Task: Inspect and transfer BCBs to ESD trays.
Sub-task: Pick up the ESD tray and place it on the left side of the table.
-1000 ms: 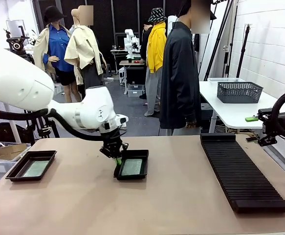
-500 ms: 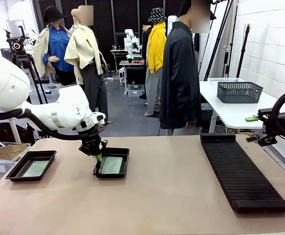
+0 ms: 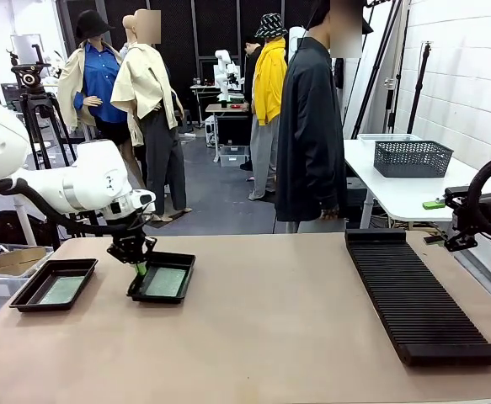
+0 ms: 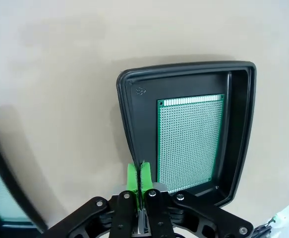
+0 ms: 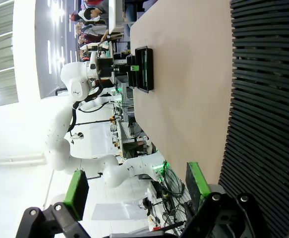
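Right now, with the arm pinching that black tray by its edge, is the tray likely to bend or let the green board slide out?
Probably stiff enough: the tray keeps its shape though the left gripper pinches only its rim. It looks light, being shallow and thin-walled. The green board lies loose and flat inside, so it might slide on the glossy floor, but the raised rim should stop it.

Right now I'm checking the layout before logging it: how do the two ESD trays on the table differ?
The nearer-centre ESD tray has its rim pinched by the shut left tool; the far-left ESD tray lies free of any tool. The pinched tray sits beside the left arm, nearer the table's middle; the other sits at the table's left edge. Both are glossy black with raised rims, and each holds one green PCB.
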Action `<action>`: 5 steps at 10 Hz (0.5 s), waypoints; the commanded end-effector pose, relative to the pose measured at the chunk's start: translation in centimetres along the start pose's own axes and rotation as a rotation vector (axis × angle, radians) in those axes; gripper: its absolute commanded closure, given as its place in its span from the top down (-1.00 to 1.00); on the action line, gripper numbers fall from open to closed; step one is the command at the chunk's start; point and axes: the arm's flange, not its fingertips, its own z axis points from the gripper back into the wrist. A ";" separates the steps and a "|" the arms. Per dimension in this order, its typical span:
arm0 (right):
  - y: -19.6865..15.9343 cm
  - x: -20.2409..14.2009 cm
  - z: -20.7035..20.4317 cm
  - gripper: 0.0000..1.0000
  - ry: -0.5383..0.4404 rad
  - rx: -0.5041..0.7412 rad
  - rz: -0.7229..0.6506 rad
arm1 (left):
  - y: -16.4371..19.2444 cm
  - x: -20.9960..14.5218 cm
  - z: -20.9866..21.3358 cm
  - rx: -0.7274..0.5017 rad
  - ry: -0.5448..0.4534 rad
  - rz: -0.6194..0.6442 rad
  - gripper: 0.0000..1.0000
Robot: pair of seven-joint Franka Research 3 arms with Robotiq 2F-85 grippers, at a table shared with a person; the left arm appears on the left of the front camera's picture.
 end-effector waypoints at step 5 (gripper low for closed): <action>0.1 -0.4 -0.4 1.00 -0.011 -0.011 -0.001 | 4.2 -0.3 0.4 0.077 0.000 -0.034 -1.00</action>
